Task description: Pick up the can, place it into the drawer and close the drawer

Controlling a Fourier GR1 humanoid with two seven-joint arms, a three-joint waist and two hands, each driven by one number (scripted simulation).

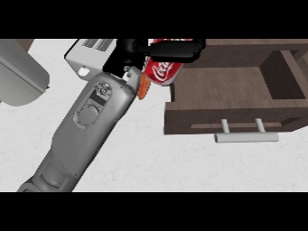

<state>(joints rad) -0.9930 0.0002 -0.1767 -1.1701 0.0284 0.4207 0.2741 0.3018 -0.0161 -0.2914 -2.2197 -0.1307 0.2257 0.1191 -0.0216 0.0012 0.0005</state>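
From the head view I see one grey forearm [93, 122] reaching up from the lower edge. Its robot hand [157, 49] is curled round the red can [161, 72], held just left of the open drawer [240, 118] above the white table [183, 162].

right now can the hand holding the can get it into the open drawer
Probably yes: the left hand has the can right by the open drawer's left wall, and nothing shows inside the drawer to block it.
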